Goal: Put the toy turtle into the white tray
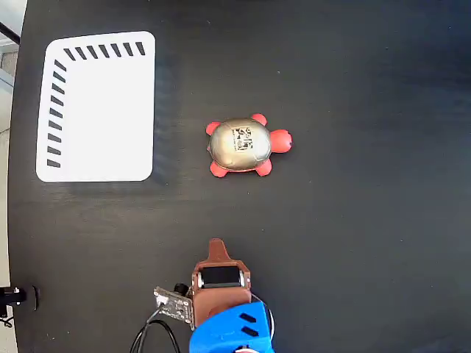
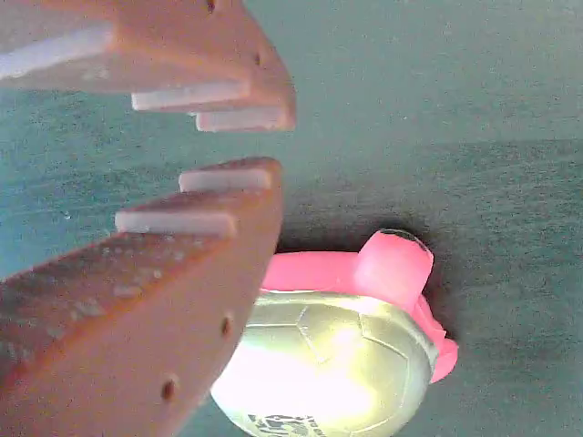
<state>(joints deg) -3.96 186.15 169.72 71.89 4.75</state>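
Turtle (image 1: 246, 145) sits on the black bench (image 1: 353, 243) mid-scene in the fixed view, head to the right, code marker up on the shell, untouched. Tray (image 1: 97, 107) lies well apart to the upper left, nothing in it, stripes along its top and left edges. Gripper (image 1: 216, 246) is low in the fixed view, below the turtle and clear of it, not touching

Progress: nothing done as far as shown; turtle not grasped, not lifted, tray unfilled. Left to do: reach the turtle, close on it, carry it left, set it in the tray

Fingers (image 2: 228, 196): wrist view shows them narrow, a small gap between the toothed tips, holding nothing. They'd likely need to spread to take the shell

View differences: fixed view gives the whole layout, i.e. turtle, tray, arm and the spacing between them, but the finger gap can't be read there. Wrist view gives the finger gap and a close look at the turtle (image 2: 337, 364), partly hidden behind the lower finger, with a pink foot and shiny shell; no tray in it
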